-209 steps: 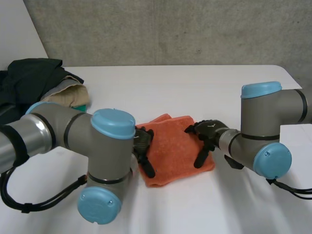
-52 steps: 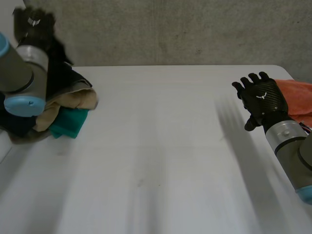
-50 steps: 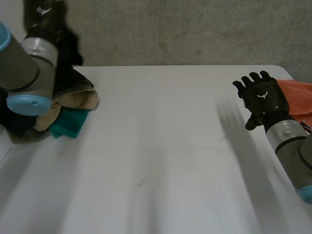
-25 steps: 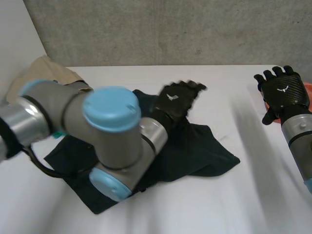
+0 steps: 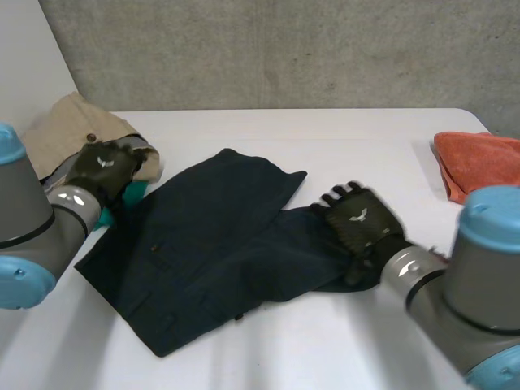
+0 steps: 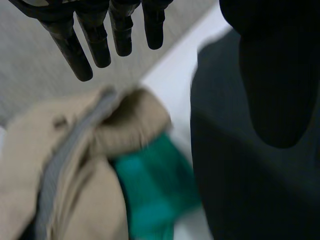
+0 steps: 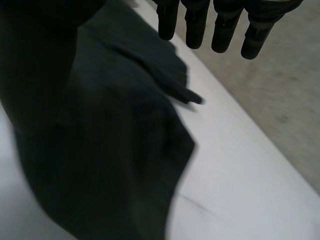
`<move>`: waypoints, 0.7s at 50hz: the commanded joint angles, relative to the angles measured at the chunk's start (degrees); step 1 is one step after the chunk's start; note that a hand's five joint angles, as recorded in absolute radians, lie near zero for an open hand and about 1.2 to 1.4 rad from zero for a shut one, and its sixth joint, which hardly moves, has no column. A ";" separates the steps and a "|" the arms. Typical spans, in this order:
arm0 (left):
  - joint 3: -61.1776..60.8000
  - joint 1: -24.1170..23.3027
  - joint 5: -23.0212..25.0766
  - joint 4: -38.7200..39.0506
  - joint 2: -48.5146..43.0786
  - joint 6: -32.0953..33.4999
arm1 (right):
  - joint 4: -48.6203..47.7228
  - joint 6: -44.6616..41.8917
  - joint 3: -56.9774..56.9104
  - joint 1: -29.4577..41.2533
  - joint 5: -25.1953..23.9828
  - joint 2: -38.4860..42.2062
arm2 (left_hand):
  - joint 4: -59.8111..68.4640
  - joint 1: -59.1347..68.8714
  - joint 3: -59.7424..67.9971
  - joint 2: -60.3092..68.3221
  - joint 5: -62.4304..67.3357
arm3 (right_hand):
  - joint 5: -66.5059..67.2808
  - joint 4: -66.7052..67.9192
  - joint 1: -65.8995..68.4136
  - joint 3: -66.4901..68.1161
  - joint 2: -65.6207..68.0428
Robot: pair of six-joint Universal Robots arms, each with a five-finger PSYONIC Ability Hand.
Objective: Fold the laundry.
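Garment (image 5: 211,244) spread beneath fingers (image 7: 195,25) of right hand (image 5: 361,226).

Soft, even light spreads over the white worktop (image 5: 382,146), which reads bright against the duller grey wall (image 5: 284,49). The dark garment (image 5: 203,244) soaks up the light, its folds showing only faintly, with a thin, soft shadow along its near edge.
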 commanded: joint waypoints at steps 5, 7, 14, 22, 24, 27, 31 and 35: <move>6.64 2.96 -0.58 -0.90 -14.72 3.32 | -6.06 1.20 -5.53 4.69 8.63 12.50 | 16.57 17.59 15.84 16.12 16.63 | 16.32 16.69 16.21 16.95 16.75; 6.46 2.78 -0.59 -0.99 -14.54 3.06 | -6.24 1.20 -6.84 4.60 9.60 13.65 | 39.12 40.13 38.38 38.66 39.17 | 37.33 37.70 37.22 37.96 37.75; 2.69 0.32 -0.58 -6.34 -7.34 -0.46 | -7.38 -0.64 -11.15 3.29 11.54 13.48 | 67.13 68.15 66.40 66.68 67.18 | 67.32 67.69 67.21 67.95 67.75; -4.60 -8.01 1.16 -16.20 0.83 -9.74 | -10.81 -8.27 -30.88 -1.54 9.43 19.16 | 67.13 68.15 66.40 66.68 67.18 | 67.32 67.69 67.21 67.95 67.75; -5.49 -10.31 2.57 -16.20 1.71 -13.45 | -11.07 -10.30 -35.74 -2.43 8.29 21.99 | 67.13 68.15 66.40 66.68 67.18 | 67.32 67.69 67.21 67.95 67.75; -6.46 -15.40 6.35 -16.20 2.86 -22.15 | -11.43 -13.65 -49.87 -3.04 3.21 29.89 | 67.13 68.15 66.40 66.68 67.18 | 67.32 67.69 67.21 67.95 67.75; -6.63 -20.77 10.13 -15.76 3.21 -34.28 | -13.79 -11.29 -62.37 -3.04 -3.57 39.21 | 67.13 68.15 66.40 66.68 67.18 | 67.32 67.69 67.21 67.95 67.75; -5.93 -27.10 10.40 -10.23 2.42 -45.71 | -15.20 -7.07 -64.33 -2.61 -6.65 42.74 | 67.13 68.15 66.40 66.68 67.18 | 67.32 67.69 67.21 67.95 67.75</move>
